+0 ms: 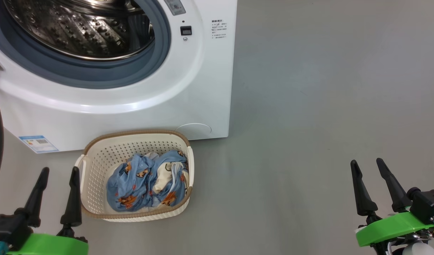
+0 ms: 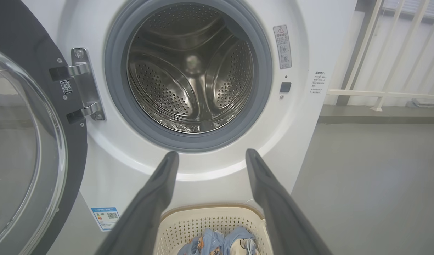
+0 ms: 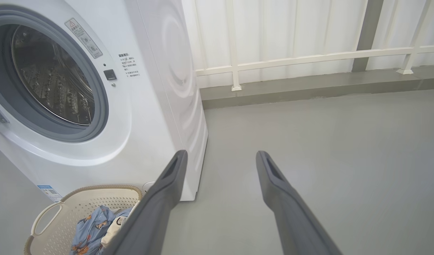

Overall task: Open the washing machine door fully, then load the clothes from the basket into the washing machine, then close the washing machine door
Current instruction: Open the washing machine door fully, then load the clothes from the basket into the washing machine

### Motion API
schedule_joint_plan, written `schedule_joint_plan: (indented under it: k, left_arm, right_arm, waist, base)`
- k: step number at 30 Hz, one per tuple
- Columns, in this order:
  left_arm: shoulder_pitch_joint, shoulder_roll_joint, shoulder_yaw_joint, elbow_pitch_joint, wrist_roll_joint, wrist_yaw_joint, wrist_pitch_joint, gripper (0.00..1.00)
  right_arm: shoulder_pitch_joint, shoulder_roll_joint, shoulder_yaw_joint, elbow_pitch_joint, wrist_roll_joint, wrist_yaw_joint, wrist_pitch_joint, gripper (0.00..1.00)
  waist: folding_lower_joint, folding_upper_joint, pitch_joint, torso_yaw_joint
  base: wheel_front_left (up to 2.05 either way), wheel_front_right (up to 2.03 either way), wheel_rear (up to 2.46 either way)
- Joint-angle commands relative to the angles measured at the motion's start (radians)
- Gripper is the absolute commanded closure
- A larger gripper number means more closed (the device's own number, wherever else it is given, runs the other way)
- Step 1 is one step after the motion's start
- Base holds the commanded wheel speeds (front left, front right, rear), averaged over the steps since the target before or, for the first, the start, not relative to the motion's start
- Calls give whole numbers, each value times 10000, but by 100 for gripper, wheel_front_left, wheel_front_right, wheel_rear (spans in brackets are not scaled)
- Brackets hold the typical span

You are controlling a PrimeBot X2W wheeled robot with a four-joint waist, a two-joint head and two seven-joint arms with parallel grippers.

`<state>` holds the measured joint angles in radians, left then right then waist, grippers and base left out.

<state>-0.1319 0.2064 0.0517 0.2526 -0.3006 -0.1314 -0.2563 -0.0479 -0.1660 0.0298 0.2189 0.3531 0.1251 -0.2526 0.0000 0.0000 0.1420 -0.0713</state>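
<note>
Nearby, the white washing machine [image 1: 188, 88] fills the upper left of the head view. Its door [image 2: 22, 148] is swung wide to the left on a steel hinge [image 2: 84, 83], so the mouth of the drum [image 2: 188, 71] stands unblocked. The basket [image 1: 96, 166] sits on the floor [image 1: 326, 106] just in front of the machine, below the round flap [image 1: 195, 129] and right of the blue label [image 1: 38, 143]. The clothes [image 1: 146, 180] lie bundled inside it, towards its right side.

The left gripper [image 1: 60, 169] hangs beside the basket's left handle with its fingers spread and nothing between them. The right gripper [image 1: 366, 161] is well apart over bare grey floor, likewise spread and empty. A pale railing [image 3: 309, 56] closes the room behind the machine (a low kerb runs under it), and the floor to the right lies open.

The drum is perforated steel ringed by a grey-blue rubber seal [image 2: 114, 88]. The door has a glossy black rim around bulging clear glass. The basket is cream plastic, pierced with holes under a brown woven-look edge.
</note>
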Motion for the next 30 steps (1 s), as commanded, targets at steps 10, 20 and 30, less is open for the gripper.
schedule_joint_plan:
  k: [10,20,30]
  left_arm:
    - [-117,223,339,-373,-60,8,-55,0]
    - [-173,267,222,-153,-575,8,-55,0]
    - [-323,416,98,-133,-603,8,-55,0]
  right_arm:
    - [-60,-116,131,-272,11,56,-92,0]
    - [-157,-90,176,-277,2,56,-92,0]
    - [-286,-22,232,-275,1,56,-92,0]
  waist:
    - [0,0,65,143]
    - [0,0,166,206]
    - [0,0,334,173]
  base:
    - [0,0,0]
    - [8,-28,21]
    - [67,-198,132]
